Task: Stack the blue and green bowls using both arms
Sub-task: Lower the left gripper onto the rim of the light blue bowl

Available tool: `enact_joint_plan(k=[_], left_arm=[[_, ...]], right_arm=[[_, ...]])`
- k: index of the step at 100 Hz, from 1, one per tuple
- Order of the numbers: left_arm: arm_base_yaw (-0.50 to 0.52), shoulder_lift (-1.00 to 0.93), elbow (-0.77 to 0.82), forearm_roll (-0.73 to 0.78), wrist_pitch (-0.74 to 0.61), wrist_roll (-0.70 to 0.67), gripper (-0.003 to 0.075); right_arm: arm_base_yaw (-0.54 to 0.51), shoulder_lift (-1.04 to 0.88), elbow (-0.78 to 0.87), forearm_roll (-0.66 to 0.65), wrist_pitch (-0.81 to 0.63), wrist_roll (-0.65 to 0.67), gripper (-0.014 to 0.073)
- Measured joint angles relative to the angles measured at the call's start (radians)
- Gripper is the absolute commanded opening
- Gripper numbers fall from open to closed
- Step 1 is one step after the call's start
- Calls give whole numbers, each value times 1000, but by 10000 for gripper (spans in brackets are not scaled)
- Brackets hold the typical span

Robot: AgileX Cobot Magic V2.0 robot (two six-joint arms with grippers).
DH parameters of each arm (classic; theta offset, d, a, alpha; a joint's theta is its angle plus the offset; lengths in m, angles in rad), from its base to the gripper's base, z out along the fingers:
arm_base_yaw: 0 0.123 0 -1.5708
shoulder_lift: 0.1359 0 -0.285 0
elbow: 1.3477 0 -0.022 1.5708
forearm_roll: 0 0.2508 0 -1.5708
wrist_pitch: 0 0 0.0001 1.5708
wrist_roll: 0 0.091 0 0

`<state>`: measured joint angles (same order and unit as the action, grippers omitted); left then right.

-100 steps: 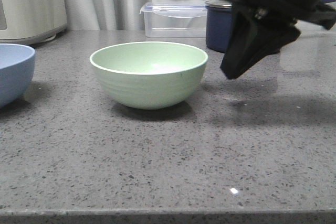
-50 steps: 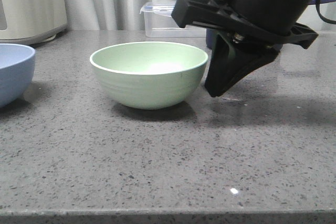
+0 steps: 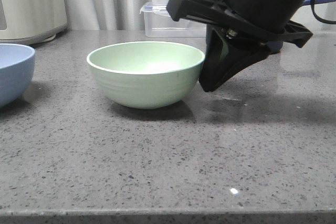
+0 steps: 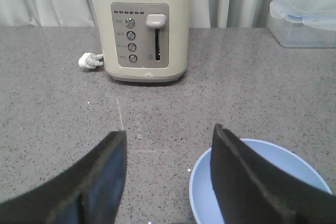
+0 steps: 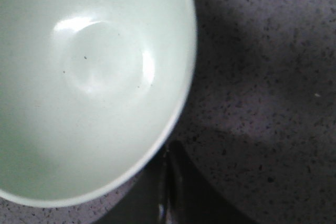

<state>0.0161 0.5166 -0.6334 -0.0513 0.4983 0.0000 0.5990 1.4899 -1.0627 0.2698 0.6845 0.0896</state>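
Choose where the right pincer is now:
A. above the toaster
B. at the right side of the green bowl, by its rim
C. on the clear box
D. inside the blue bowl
B: the right pincer sits beside the green bowl, at its rim.

Front view: camera set low, near counter height at the near edge, facing forward across the table (image 3: 157, 177) toward the far curtain. Left wrist view: raised, angled down and forward, looking past the left gripper (image 4: 168, 182) to the far toaster (image 4: 139, 24). Right wrist view: very close, aimed almost straight down into the green bowl (image 5: 89, 77). That bowl appears in the front view too; the blue bowl (image 3: 13, 72) is shared by front and left wrist views.
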Motion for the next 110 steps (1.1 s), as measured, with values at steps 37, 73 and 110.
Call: enact_joint_plan(k=[37,73,110], left_arm=[[0,230,-101,-39,219,0,364],[0,472,-169,-80,226,31,364],[0,633,-175,-110,231,43,364]], right_arm=[[0,0,0,1,0,0,-81],[0,0,0,2,0,0,-81],[0,0,0,2,0,0,-81]])
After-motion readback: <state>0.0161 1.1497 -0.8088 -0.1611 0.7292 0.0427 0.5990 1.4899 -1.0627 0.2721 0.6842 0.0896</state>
